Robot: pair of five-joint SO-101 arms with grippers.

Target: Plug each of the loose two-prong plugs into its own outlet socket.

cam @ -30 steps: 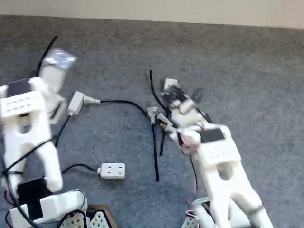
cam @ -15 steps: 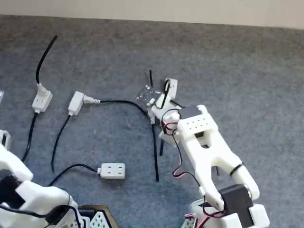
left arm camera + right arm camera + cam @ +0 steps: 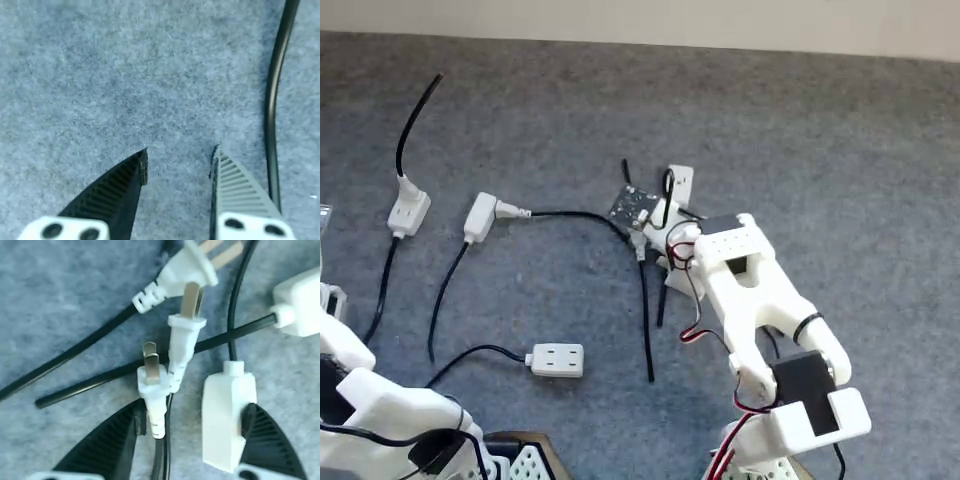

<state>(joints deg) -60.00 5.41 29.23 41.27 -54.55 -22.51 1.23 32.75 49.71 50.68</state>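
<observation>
Hanging low over the grey carpeted surface [image 3: 60,295], the right gripper [image 3: 194,412] is holding its two black ribbed fingers [image 3: 102,450] spread wide and is gripping nothing. A small white two-prong plug [image 3: 152,395] is lying between them, just beside the inner edge of one finger, with its flat metal prongs pointing away from the gripper. A white rectangular outlet socket body [image 3: 227,415] is sitting in the same gap, resting against the other finger. Just beyond the fingertips a second white two-prong plug [image 3: 182,342] is leaning against the first. Farther ahead a third white plug with brass-coloured prongs [image 3: 187,270] is lying with its thick black cable [image 3: 75,352] trailing off to one side. In the high view a white flat outlet block with several slots [image 3: 558,360] is lying well apart from this gripper, off toward the other arm's side. The left gripper [image 3: 180,152] is hovering over the carpet, released, with one black finger [image 3: 117,190] and one pale grey finger [image 3: 237,185] standing apart. A black cord [image 3: 274,100] is running just outside the pale finger.
</observation>
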